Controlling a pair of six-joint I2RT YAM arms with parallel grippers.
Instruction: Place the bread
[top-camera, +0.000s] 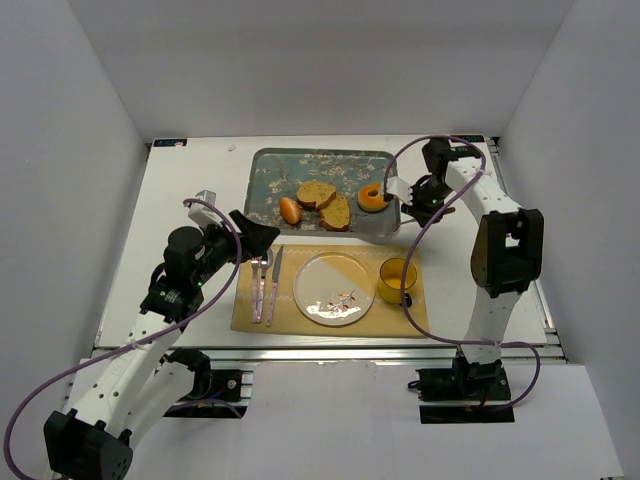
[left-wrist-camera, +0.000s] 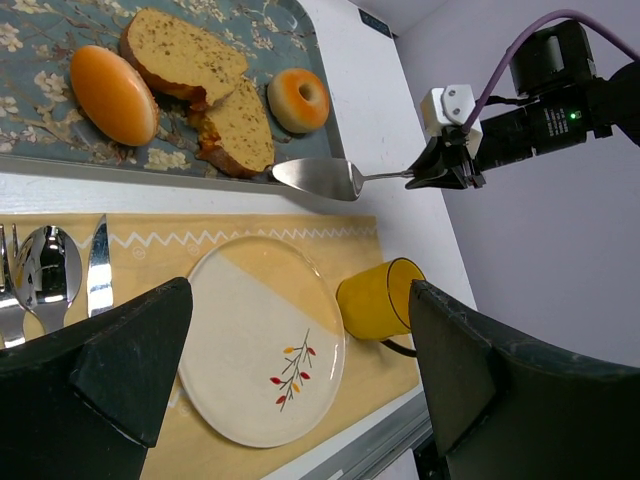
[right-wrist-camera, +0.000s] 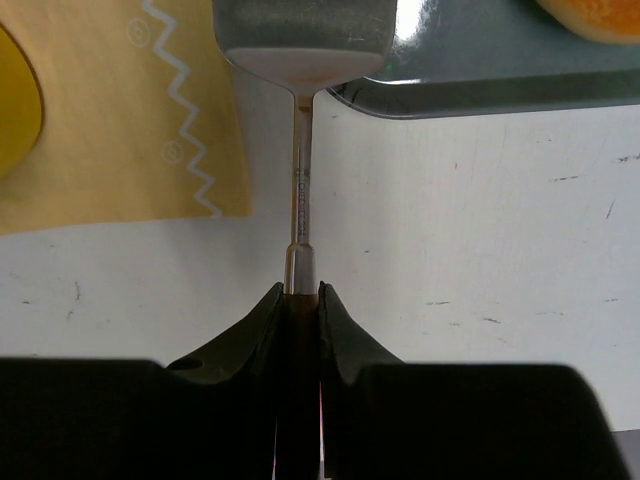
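Overhead: pinched narrow at the right gripper (top-camera: 428, 198), with the bread (top-camera: 336, 212) on the tray (top-camera: 262, 170) beyond the fingertips. Left wrist: spread wide, empty, at the left gripper (left-wrist-camera: 300, 350); bread ahead, beside a server (left-wrist-camera: 315, 177) blade. Right wrist: clamped on the server's thin handle.

Tan speckled bread (left-wrist-camera: 185, 55), blue floral tray (left-wrist-camera: 35, 135), yellow cup (left-wrist-camera: 375, 300), leaf-sprigged plate (left-wrist-camera: 250, 320), silver spatula (left-wrist-camera: 315, 177)

We can read no words, brands or numbers anywhere in these views. Faint marks run along the thin shaft of the metal server (right-wrist-camera: 298, 180), perhaps a stamp, but too small for us to make out.
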